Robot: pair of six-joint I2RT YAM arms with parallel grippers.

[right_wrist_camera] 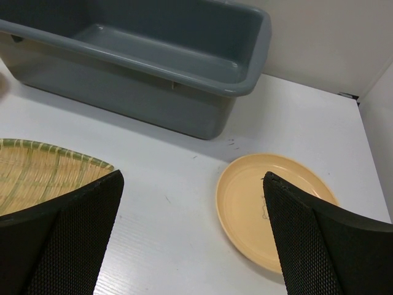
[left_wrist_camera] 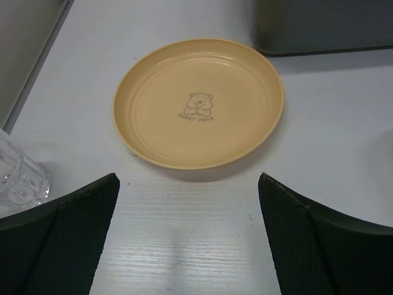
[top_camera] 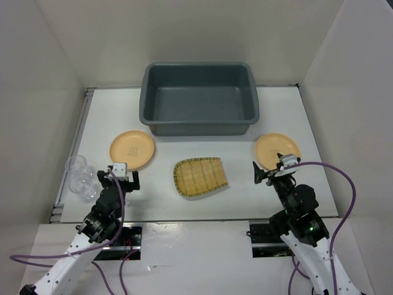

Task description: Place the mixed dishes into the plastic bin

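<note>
- Tray [top_camera: 199, 177] lay in front of bin [top_camera: 199, 128]; left plate [top_camera: 132, 149] front-left of bin, right plate [top_camera: 277, 149] front-right.
- Left gripper [left_wrist_camera: 187, 184] and right gripper [right_wrist_camera: 193, 178] gaped wide, holding nothing.
- Left wrist view showed bear print [left_wrist_camera: 198, 106] on left plate.

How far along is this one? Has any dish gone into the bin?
Nothing is done: the grey plastic bin holds no dishes. Nothing is in hand either. The left pincer and right pincer are both open, each facing a plate. Everything is left: the left plate, the right plate and the fan-shaped slatted tray all lie on the table.
</note>
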